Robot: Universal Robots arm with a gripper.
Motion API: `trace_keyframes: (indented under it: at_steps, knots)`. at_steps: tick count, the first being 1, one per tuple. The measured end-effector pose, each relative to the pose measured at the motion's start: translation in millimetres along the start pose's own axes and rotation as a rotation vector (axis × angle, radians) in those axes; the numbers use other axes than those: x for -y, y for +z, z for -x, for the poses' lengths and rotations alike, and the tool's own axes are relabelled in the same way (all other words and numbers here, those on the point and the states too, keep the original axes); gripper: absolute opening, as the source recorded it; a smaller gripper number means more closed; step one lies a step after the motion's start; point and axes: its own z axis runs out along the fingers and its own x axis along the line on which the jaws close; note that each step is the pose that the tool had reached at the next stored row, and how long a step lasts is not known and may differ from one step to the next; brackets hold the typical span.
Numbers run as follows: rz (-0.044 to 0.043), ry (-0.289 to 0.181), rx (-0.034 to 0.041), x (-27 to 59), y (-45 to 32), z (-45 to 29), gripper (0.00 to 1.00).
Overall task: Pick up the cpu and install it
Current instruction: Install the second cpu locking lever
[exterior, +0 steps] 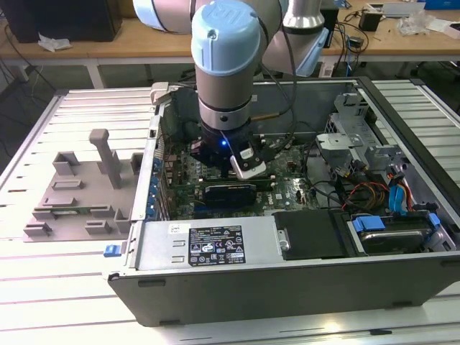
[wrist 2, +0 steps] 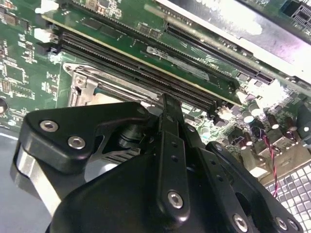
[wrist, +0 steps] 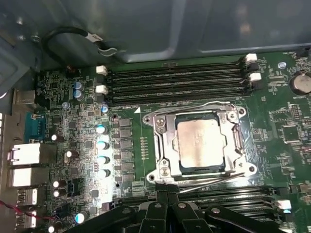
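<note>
Silver cpu (wrist: 202, 143) in socket, green motherboard (wrist: 126, 145)

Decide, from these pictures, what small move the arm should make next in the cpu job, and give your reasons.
Probably a short move lower and toward the exterior camera, staying down by the socket. In the first wrist view the cpu already lies flat inside the socket, within its metal frame, and the gripper sits at the socket's edge, beside the chip rather than over it.
</note>
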Motion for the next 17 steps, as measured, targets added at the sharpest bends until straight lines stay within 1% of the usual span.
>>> trace_keyframes:
  at_steps: [2, 3, 4, 7, 10, 12, 13, 15, 16, 17]
  knots:
    - [0.0123, 0.000, -0.0009, 0.5, 1.0, -0.9, 0.11]
    - [0.0247, 0.000, -0.0019, 1.3, 1.9, -2.1, 0.11]
    - [0.0313, 0.000, -0.0025, 3.0, 3.3, -3.6, 0.11]
    - [0.0346, 0.000, -0.0029, 5.5, 7.7, -6.5, 0.11]
    - [0.0413, 0.001, -0.0037, 6.3, 10.2, -8.0, 0.11]
    - [0.0496, 0.001, -0.0043, 6.8, 11.7, -9.0, 0.11]
    - [0.0670, 0.001, -0.0052, 6.9, 13.0, -10.3, 0.11]
    - [0.0834, 0.001, -0.0068, 7.1, 13.4, -11.4, 0.11]
    - [0.0870, 0.001, -0.0069, 7.2, 13.6, -11.5, 0.11]
    - [0.0869, 0.002, -0.0069, 7.2, 13.6, -11.6, 0.11]
